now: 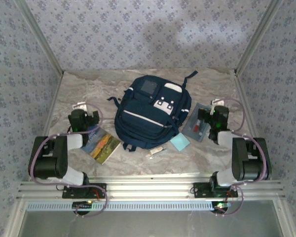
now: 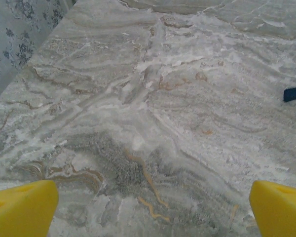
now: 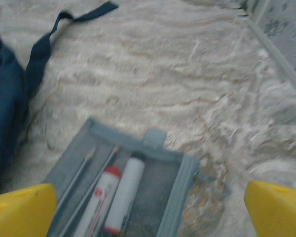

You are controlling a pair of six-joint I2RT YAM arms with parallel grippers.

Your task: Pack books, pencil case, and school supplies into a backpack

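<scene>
The navy backpack (image 1: 150,112) lies flat at the table's centre, its edge (image 3: 5,103) at the left of the right wrist view. The colourful book (image 1: 102,144) lies left of it, by my left arm. The grey pencil case (image 1: 196,126) lies to its right; through its mesh face (image 3: 123,192) I see pencils, a glue stick and a white tube. A light-blue pad (image 1: 180,141) and a slim white stick (image 1: 156,152) lie in front of the backpack. My left gripper (image 2: 153,210) is open over bare marble. My right gripper (image 3: 150,210) hangs open just above the pencil case.
Patterned walls with metal posts (image 1: 39,44) close in the marble table (image 1: 98,84) on three sides. A loose dark strap (image 3: 64,24) trails from the backpack toward the far wall. An aluminium rail (image 1: 148,187) runs along the near edge.
</scene>
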